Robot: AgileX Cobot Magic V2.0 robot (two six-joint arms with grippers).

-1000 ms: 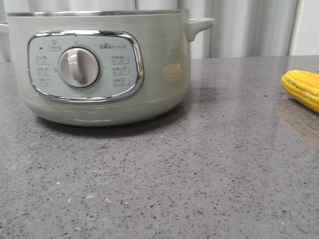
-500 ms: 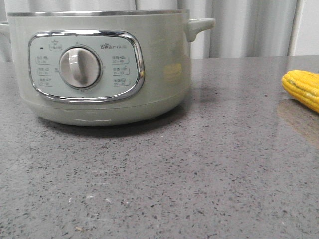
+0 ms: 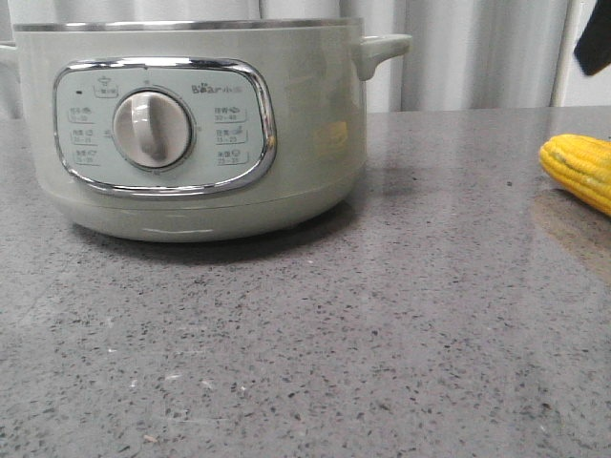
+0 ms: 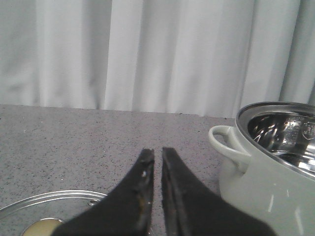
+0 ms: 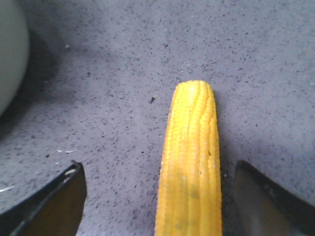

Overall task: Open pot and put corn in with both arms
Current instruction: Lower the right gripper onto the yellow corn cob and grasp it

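Note:
The pale-green pot stands at the left of the grey table, dial facing me. In the left wrist view the pot is open, its steel inside bare. The glass lid lies flat on the table beside the pot. My left gripper is shut and empty, above the table between lid and pot. The yellow corn lies at the right edge of the table. My right gripper is open just above the corn, one finger on each side, not touching it. A dark part of that gripper shows above the corn.
White curtains hang behind the table. The pot's side handle sticks out to the right. The grey speckled tabletop stretches between pot and corn.
A dark part of my right gripper has come into the front view at the top right, above the corn. Pot and corn have not moved.

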